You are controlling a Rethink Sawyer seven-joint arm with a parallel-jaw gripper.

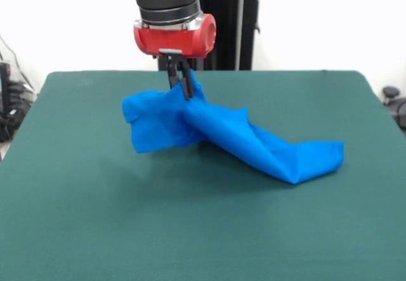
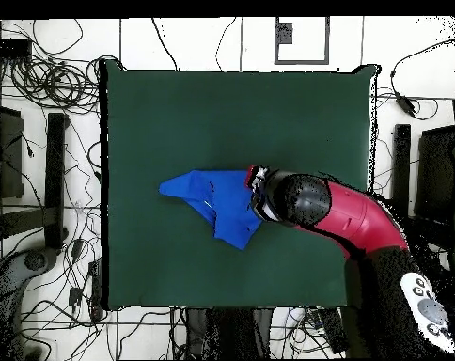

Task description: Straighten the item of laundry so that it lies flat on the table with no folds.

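Observation:
The bright blue item of laundry point(image 1: 235, 135) is bunched and partly lifted off the dark green table point(image 1: 190, 230). My gripper point(image 1: 181, 89) comes down from above and is shut on a top fold of the cloth, holding it up. From that pinch one flap hangs to the left and a long crumpled ridge slopes down to the right, ending on the table. In the overhead view the item of laundry point(image 2: 217, 199) lies left of the arm's head, which hides the gripper there. No print shows.
The red and black arm point(image 2: 349, 214) reaches in over the table point(image 2: 175, 113) from the lower right in the overhead view. Cables and stands point(image 2: 53, 85) lie on the floor around the table edges.

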